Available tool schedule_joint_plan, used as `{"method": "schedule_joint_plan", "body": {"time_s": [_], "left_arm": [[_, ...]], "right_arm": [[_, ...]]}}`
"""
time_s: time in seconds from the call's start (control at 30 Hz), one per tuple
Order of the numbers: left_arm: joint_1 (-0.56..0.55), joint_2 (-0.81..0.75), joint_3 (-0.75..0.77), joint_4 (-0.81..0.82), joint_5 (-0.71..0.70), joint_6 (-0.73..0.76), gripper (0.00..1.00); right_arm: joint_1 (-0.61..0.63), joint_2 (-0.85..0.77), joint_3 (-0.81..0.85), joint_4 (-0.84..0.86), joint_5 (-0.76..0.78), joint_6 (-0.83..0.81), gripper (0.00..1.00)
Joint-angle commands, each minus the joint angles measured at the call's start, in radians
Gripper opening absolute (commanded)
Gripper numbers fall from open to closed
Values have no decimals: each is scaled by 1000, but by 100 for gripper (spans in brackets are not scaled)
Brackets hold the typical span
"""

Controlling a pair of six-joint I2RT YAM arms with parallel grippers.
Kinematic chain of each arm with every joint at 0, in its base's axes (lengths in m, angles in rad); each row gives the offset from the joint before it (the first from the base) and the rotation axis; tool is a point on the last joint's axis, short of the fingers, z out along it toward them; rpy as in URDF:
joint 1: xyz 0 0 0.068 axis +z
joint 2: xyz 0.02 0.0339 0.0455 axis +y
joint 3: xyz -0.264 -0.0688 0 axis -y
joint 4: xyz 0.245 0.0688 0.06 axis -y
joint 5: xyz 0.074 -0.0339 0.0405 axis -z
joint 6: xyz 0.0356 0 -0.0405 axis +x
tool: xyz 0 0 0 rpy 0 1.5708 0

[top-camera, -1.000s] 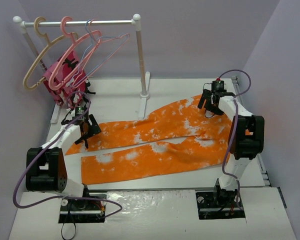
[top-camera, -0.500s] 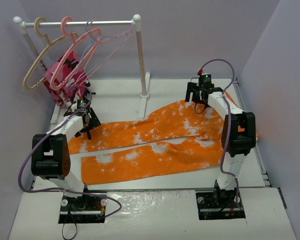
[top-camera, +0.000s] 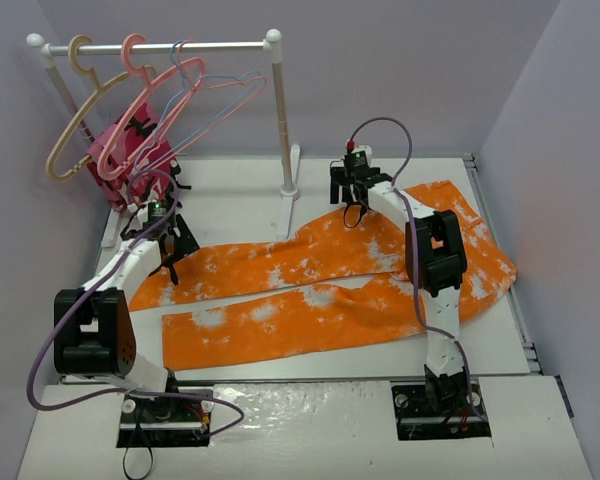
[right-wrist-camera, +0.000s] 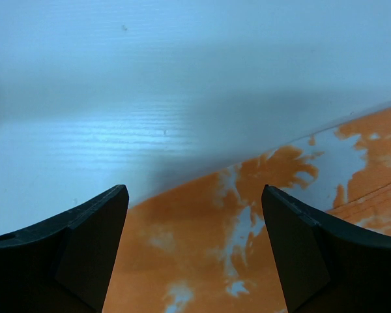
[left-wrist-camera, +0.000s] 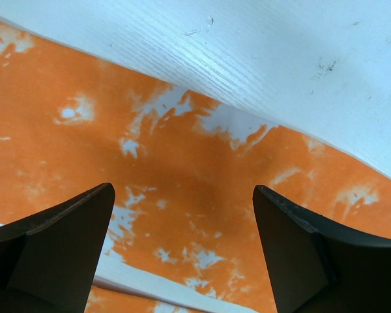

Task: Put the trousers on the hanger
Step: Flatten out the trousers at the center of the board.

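From above, the trousers (top-camera: pixel 320 290) lie spread flat on the white tabletop (top-camera: pixel 230 195). They are bright orange with white tie-dye blotches. The waist is at the right and the two legs run out to the left, a narrow strip of tabletop showing between them. The salmon-pink hanger (top-camera: pixel 130 115) hangs by its hook from the rail (top-camera: pixel 210 45) at the far left, well apart from the trousers, with a pink-and-red garment (top-camera: pixel 115 155) behind it. The left claw (top-camera: pixel 172 262) is over the cuff end of the far leg. The right claw (top-camera: pixel 351 212) is over the far edge of the trousers near the middle.

In the left wrist view, the left claw (left-wrist-camera: pixel 182 248) is spread wide and holds nothing. Blotched orange cloth (left-wrist-camera: pixel 182 169) fills the space between its fingers (left-wrist-camera: pixel 58 241), with bare tabletop (left-wrist-camera: pixel 280 59) beyond.

In the right wrist view, the right claw (right-wrist-camera: pixel 195 254) is also wide and holds nothing. It is above the cloth's edge (right-wrist-camera: pixel 247 248), where orange meets white tabletop (right-wrist-camera: pixel 182 78). Whether either claw touches the cloth cannot be told.
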Motion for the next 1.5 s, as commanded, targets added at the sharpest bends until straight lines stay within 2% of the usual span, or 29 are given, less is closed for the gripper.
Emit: {"method": "schedule_joint_plan", "body": {"time_s": [0.0, 0.2, 0.3, 0.43, 0.63, 0.83, 1.0, 1.23, 1.47], "left_arm": [[5, -65, -7, -18, -3, 14, 85], [5, -91, -26, -24, 2, 19, 85], [5, -94, -27, -21, 5, 20, 85], [-1, -92, -22, -21, 14, 22, 85], [-10, -72, -12, -10, 23, 22, 85], [-12, -22, 32, -3, 32, 8, 85], [-18, 88, 116, -12, 29, -29, 85], [-45, 196, 221, 3, 22, -167, 85], [-92, 327, 304, -18, -28, -220, 86]], "right_arm": [[8, 50, 71, 38, 186, 102, 80], [6, 74, 20, 28, 245, 122, 78], [-6, 70, -7, 21, 244, 130, 73], [-41, 24, -102, 16, 221, 151, 51], [-90, -48, -204, 19, 186, 152, 3], [-121, -104, -261, 34, 148, 160, 0], [-127, -120, -274, 48, 109, 151, 0], [-123, -132, -287, 72, 80, 142, 0], [-121, -144, -310, 92, 37, 129, 0]]}}
